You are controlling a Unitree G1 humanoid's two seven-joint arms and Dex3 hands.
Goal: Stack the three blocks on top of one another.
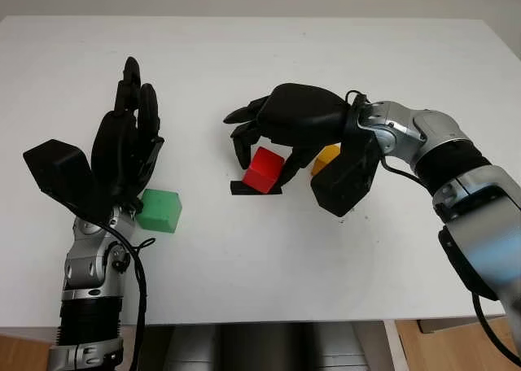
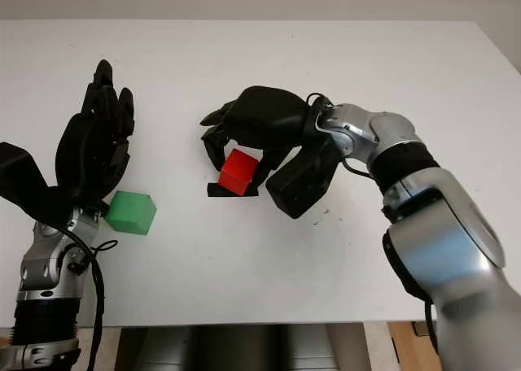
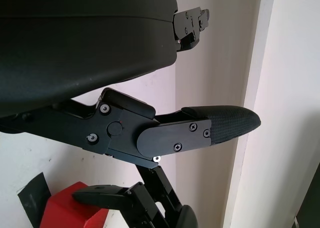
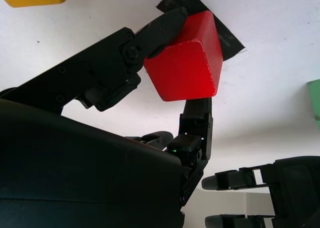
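Observation:
My right hand reaches in from the right and is shut on the red block. The block is tilted and sits just over a black tape mark at the table's middle. In the right wrist view one finger presses on the red block from one side and another from the opposite side. The yellow block lies on the table behind the right palm, partly hidden. A green block sits on the table at the left. My left hand is open, held about level just left of the green block.
The white table has free room in front of and behind the blocks. Its front edge runs close to both arms. A wall rises behind the far edge.

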